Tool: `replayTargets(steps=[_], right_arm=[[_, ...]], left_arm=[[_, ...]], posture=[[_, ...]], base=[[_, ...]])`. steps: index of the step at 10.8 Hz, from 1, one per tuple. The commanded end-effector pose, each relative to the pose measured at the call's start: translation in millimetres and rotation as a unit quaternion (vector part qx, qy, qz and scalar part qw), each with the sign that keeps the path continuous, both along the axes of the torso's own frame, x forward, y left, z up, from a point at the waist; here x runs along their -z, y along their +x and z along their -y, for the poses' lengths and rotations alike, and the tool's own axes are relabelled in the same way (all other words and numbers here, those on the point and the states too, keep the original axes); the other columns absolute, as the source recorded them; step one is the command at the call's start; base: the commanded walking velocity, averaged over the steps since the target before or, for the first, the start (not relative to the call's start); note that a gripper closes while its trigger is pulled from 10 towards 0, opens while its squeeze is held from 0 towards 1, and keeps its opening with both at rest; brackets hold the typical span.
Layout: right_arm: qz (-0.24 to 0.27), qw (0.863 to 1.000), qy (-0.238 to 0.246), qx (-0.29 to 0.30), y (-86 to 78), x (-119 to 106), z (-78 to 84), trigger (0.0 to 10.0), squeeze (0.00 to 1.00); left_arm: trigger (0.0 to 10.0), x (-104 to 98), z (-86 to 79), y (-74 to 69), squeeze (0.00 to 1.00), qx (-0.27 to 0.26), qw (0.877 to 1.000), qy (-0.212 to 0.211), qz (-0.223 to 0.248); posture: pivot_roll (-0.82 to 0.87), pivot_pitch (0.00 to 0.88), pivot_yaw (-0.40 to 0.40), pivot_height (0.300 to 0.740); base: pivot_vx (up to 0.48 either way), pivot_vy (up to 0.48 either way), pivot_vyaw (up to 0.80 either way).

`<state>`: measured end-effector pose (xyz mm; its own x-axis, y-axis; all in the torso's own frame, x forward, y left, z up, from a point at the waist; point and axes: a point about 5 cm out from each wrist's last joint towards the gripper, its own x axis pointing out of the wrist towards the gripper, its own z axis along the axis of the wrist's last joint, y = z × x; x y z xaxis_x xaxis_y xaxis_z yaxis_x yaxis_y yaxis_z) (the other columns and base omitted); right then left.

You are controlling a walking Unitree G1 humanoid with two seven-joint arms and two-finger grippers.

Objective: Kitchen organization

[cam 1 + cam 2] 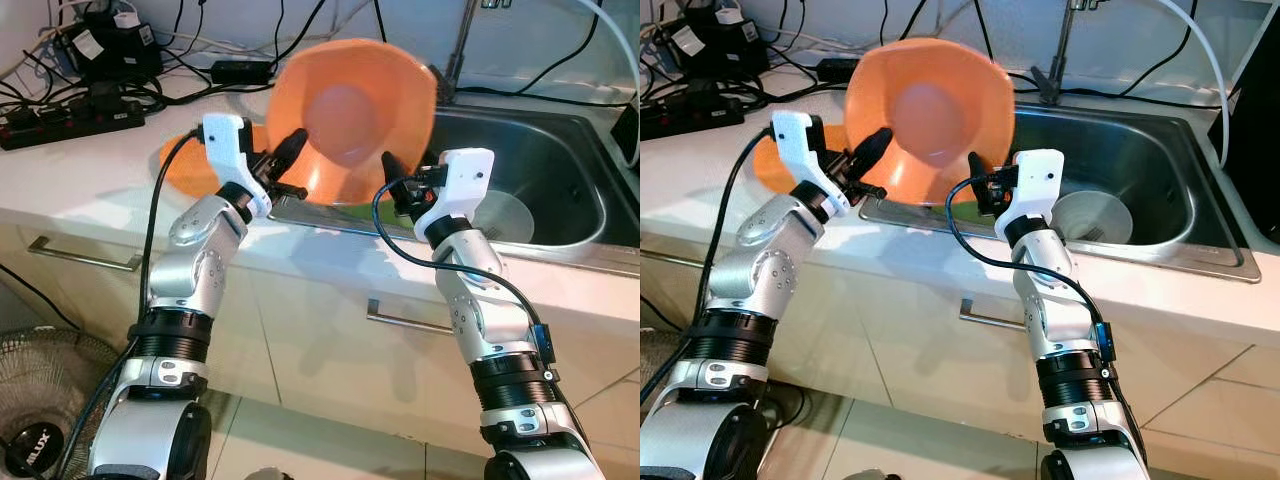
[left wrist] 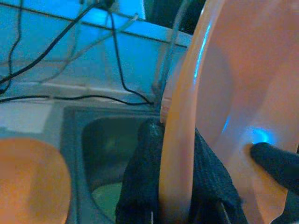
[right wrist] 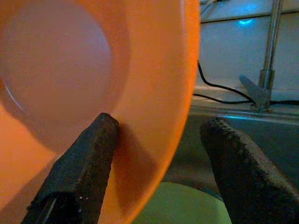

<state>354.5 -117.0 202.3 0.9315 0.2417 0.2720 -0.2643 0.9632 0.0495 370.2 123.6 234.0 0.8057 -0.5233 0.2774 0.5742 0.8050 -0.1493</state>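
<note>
Both arms bent up from below the counter front. Left gripper (image 1: 290, 160) pinching the rim of the orange bowl (image 1: 350, 120); right gripper (image 3: 159, 163) spread, one finger inside the bowl wall, the other outside, rim between them. Bowl tipped on edge over the left edge of the steel sink (image 1: 560, 170), hollow facing the robot. Second orange bowl (image 1: 185, 165) on the counter just left; pale bowl (image 1: 505, 215) in the basin; power strip (image 1: 70, 120) and cables behind.
</note>
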Motion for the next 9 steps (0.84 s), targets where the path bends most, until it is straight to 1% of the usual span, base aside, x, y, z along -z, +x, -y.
replayTargets(steps=[1, 2, 3, 4, 5, 7, 9], right_arm=[[0.006, 1.000, -0.001, -0.005, 0.4, -2.7, 0.3, 10.0, 0.00], [0.005, 1.000, 0.010, -0.007, 0.6, -3.0, 1.5, 10.0, 0.00], [0.000, 1.000, 0.020, -0.009, 0.5, -2.2, 1.4, 9.5, 0.00], [0.000, 1.000, 0.024, -0.011, 0.3, -1.8, 1.2, 2.1, 0.00], [0.001, 0.999, 0.038, -0.019, -0.1, -1.9, 0.6, 0.0, 0.00], [-0.003, 0.996, 0.080, -0.031, -0.5, -2.7, 1.8, 0.0, 0.00], [-0.012, 0.991, 0.121, -0.056, -2.2, 0.5, 2.5, 0.0, 0.00]], left_arm=[[10.0, -10.2, 0.2, -4.0, 0.00, 0.017, 1.000, -0.002, 0.022], [10.0, -10.5, 0.5, -4.4, 0.00, 0.021, 1.000, -0.002, 0.023], [10.0, -9.6, 1.4, -4.9, 0.00, 0.025, 0.999, -0.001, 0.022], [10.0, -9.3, 2.7, -7.0, 0.00, 0.032, 0.999, 0.001, 0.023], [10.0, -9.9, 2.8, -7.7, 0.00, 0.036, 0.999, -0.002, 0.023], [10.0, -12.6, 0.8, -6.7, 0.00, 0.040, 0.999, -0.013, 0.024], [10.0, -14.5, -1.6, -6.6, 0.00, 0.051, 0.998, -0.029, 0.020]], posture=[[0.13, 0.030, 0.042, 0.740], [0.13, 0.031, 0.041, 0.740], [0.13, 0.031, 0.039, 0.740], [0.13, 0.033, 0.038, 0.740], [0.13, 0.033, 0.038, 0.740], [0.13, 0.035, 0.038, 0.740], [0.14, 0.035, 0.037, 0.740]], base=[[0.000, 0.000, 0.00], [0.000, 0.000, 0.00], [0.000, 0.000, 0.00], [0.000, 0.000, 0.00], [0.000, 0.000, 0.00], [0.000, 0.000, 0.00], [0.000, 0.000, 0.00]])
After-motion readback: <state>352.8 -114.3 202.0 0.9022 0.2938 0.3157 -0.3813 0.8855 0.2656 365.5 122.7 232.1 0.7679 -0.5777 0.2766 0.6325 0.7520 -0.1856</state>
